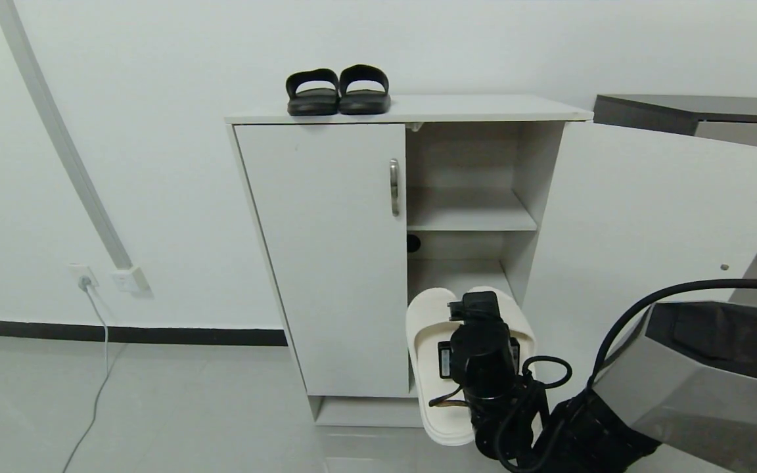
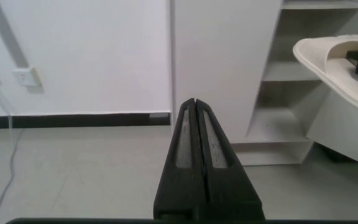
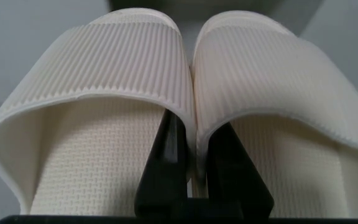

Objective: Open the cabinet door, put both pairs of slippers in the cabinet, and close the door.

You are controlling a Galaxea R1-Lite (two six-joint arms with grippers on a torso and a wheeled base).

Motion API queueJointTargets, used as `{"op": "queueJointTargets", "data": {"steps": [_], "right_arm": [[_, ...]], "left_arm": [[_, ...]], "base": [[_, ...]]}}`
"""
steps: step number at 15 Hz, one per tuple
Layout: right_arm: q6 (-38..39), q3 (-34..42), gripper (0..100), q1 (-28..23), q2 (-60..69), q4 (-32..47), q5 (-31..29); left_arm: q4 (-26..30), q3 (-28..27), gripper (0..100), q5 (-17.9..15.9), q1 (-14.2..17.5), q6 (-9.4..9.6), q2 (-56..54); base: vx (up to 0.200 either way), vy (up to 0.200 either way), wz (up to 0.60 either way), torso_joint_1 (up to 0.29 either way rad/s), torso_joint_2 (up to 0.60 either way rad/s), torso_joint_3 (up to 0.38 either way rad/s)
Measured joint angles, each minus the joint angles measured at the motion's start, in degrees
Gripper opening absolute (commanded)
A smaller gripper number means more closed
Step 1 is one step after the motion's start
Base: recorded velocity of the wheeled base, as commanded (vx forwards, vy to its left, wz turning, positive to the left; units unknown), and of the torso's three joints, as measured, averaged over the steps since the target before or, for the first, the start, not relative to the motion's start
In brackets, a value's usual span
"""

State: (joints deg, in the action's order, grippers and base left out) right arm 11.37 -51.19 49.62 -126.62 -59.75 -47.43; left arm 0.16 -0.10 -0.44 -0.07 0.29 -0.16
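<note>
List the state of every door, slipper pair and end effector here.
Right cabinet door: swung wide open.
Left cabinet door: shut.
White slippers: pinched together, held in the air before the open side.
Black slippers: side by side on the cabinet top.
Right end effector: shut on the white slippers.
Left end effector: shut, empty.

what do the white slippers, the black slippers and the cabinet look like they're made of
White slippers: probably soft foam or rubber, matte; ribbed straps, textured footbeds. Black slippers: likely moulded rubber or plastic, matte, thick soles. Cabinet: seemingly white laminated board, smooth flat panels; handle looks like brushed metal.
</note>
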Motion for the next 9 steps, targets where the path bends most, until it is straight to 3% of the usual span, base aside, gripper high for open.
{"op": "queueJointTargets", "data": {"steps": [9], "right_arm": [[0.9,-0.1,0,-1.2,-2.1,-2.6,1.2]], "left_arm": [[0.0,0.0,0,0.0,0.0,-0.02,0.0]], "base": [[0.0,0.0,0.0,0.0,0.0,0.0]]}}
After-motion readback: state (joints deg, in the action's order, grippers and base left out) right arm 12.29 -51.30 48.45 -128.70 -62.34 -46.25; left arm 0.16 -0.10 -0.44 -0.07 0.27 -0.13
